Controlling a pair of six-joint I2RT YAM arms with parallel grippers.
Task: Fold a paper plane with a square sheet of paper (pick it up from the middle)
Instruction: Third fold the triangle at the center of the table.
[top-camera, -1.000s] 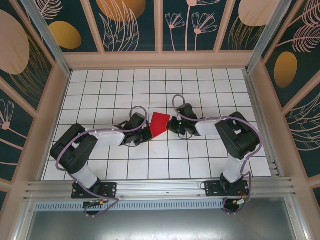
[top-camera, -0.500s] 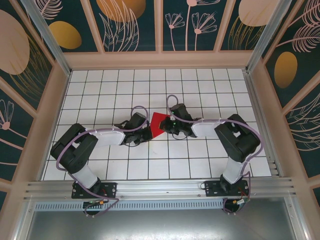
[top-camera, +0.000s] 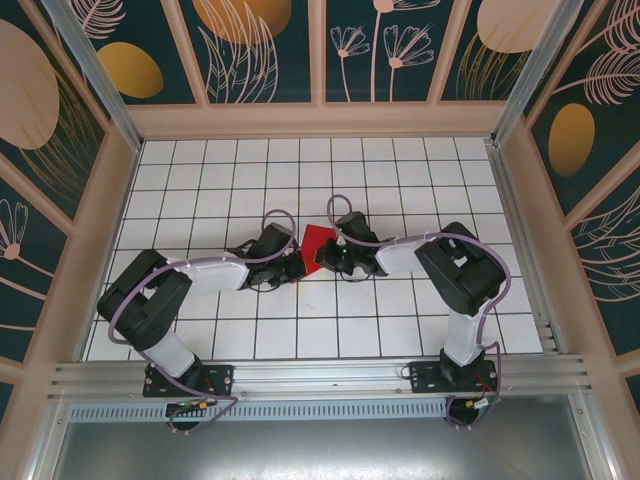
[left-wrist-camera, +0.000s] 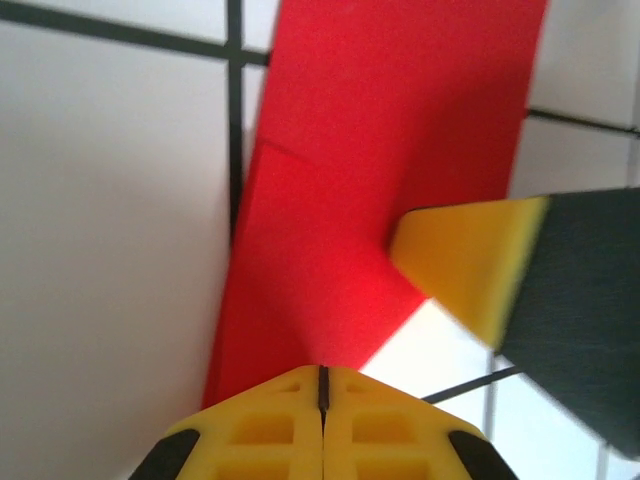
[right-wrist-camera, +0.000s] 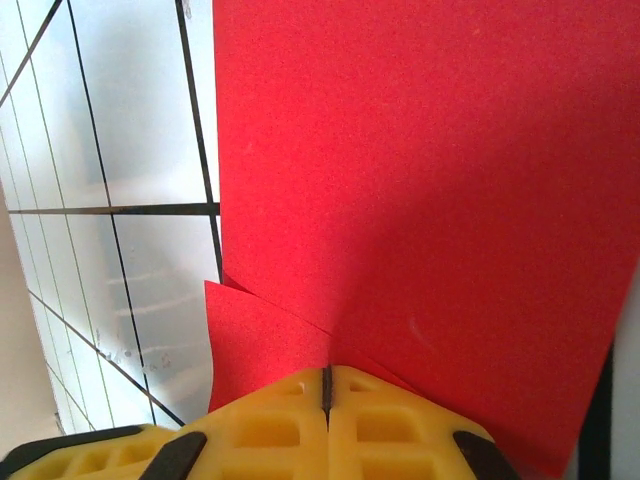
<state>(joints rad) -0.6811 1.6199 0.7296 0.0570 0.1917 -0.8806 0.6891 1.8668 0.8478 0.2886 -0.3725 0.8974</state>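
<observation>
The white gridded table (top-camera: 200, 180) is seen from above, and the two arms are bent inward across it so that their wrists meet near its middle. The left arm (top-camera: 200, 272) is laid low from the left, and the right arm (top-camera: 450, 265) is folded in from the right.

Between the two wrists lies the square sheet of paper (top-camera: 318, 243). Only a small red patch of it is seen from overhead, touched by a gripper on each side.

In the left wrist view the sheet (left-wrist-camera: 370, 150) is seen partly doubled over, with a crease line across it and a lower layer showing along its left edge. The left gripper (left-wrist-camera: 322, 385) is fully closed, its yellow pads pressed together with a hairline seam between them. The paper's lower corner runs up to those tips, but whether it is pinched there cannot be told. A yellow pad (left-wrist-camera: 465, 260) of the other gripper rests at the sheet's right edge.

In the right wrist view the red sheet (right-wrist-camera: 420, 200) rises away from the right gripper (right-wrist-camera: 326, 385), which is closed tight – its tips press on top of the paper, and a folded flap lies just to the left.
</observation>
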